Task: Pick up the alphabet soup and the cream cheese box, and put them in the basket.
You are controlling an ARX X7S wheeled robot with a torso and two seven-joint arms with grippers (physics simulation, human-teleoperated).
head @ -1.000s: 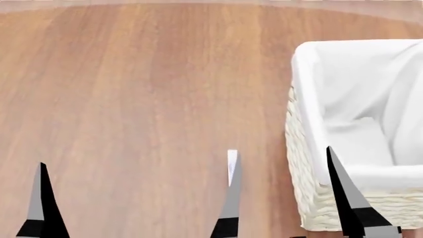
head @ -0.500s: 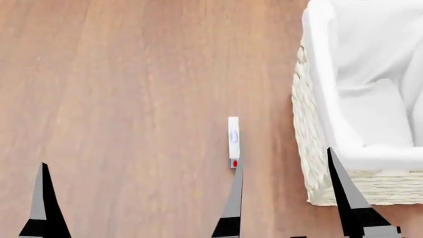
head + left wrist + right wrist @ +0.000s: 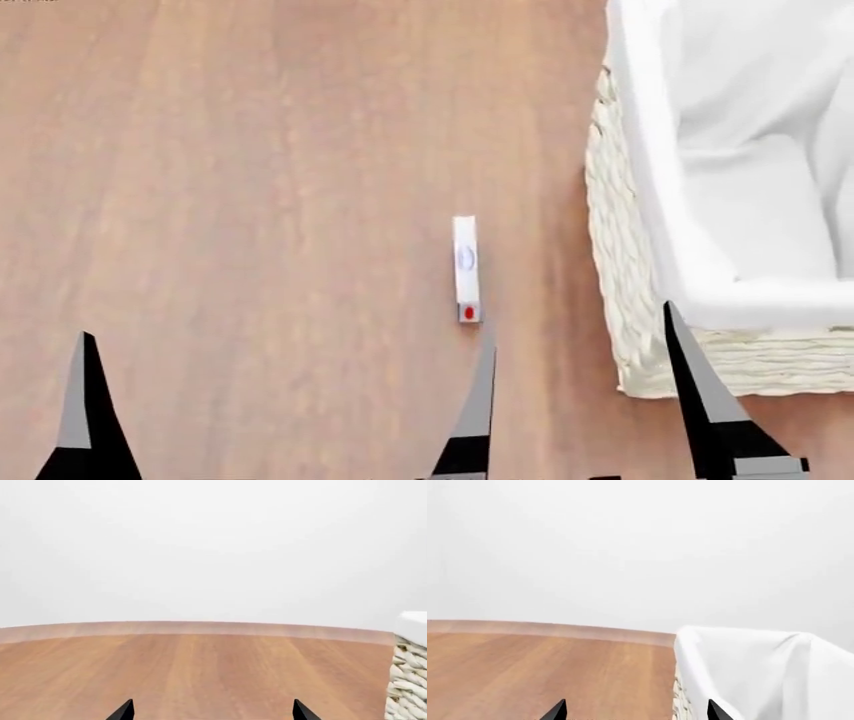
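Cream cheese box (image 3: 466, 268) stands on edge on my worktop (image 3: 240, 200), beside the basket (image 3: 627, 300). Both my left gripper (image 3: 278, 405) and right gripper (image 3: 582, 395) are spread, empty.

Head view: only finger tips visible at lower edge; right gripper (image 3: 587, 400) shows two pointed grey-black fingers spread wide, holding nothing; left gripper: one finger (image 3: 84, 415) seen at lower left, its partner out of frame; left wrist view: left gripper (image 3: 212, 711) tips well apart, empty; right wrist view: right gripper (image 3: 635, 711) tips likewise apart.
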